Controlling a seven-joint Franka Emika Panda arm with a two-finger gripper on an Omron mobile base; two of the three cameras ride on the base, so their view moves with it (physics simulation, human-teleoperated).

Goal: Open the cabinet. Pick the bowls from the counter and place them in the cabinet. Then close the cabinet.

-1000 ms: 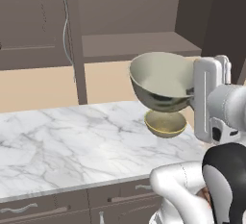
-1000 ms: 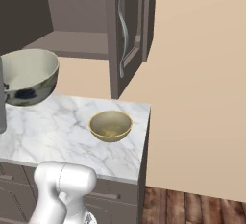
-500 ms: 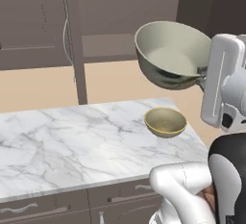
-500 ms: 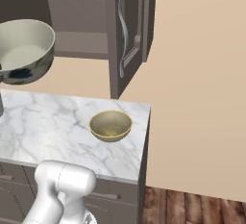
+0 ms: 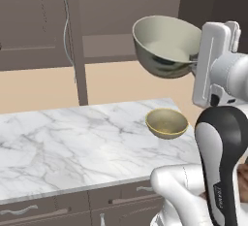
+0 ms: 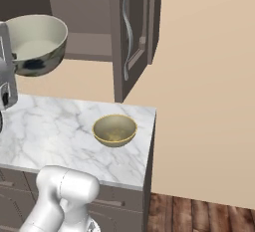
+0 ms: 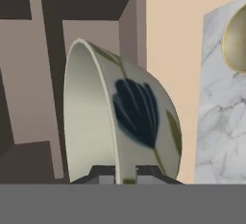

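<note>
Gripper (image 7: 126, 176) clamped on the rim of the pale leaf-marked bowl (image 5: 167, 45) — bowl held up in the air, well above the counter (image 5: 72, 142), about level with the open cabinet (image 6: 89, 47) shelf, which lies just behind it. Next move likely straight in — mustard bowl (image 5: 166, 122) sits on the counter below.
</note>
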